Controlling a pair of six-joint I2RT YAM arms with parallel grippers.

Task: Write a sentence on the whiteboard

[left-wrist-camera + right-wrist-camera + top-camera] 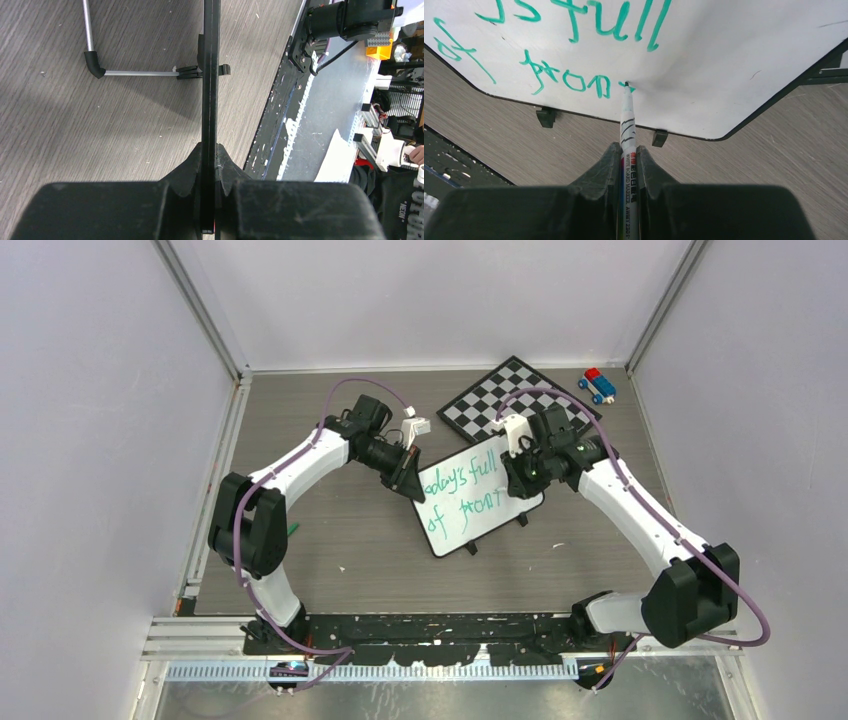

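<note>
From the top camera, the whiteboard (480,532) is lying tilted near the middle of the desk (340,540), between the two arms. The left pincer (412,483) is clenching the board's edge at its nine o'clock side. The right pincer (520,476) is hanging over the three o'clock side, its wrist covering the end of the sentence (463,496), whose green letters are running in two lines. A checkered chessboard (500,400) is lying at twelve o'clock from the whiteboard, its near corner passing under the right wrist. A small blue and red toy car (597,385) is sitting at two o'clock, near the far corner, well apart from the board. A small white piece (417,426) is mounted on the left wrist.

From the left wrist camera, the whiteboard (210,75) is showing edge-on as a thin dark strip running toward twelve o'clock, and the left pincer (210,177) is gripping it from both sides. A thin metal leg (135,73) with a black elbow is reaching out toward nine o'clock over the desk (75,130).

From the right wrist camera, the right pincer (628,167) is grasping a white marker (627,125) pointing to twelve o'clock. Its tip is touching the whiteboard (734,60) right at the last green letter of the sentence (574,80), on the lower line. Two small black feet (546,117) are poking out under the board's near edge.
</note>
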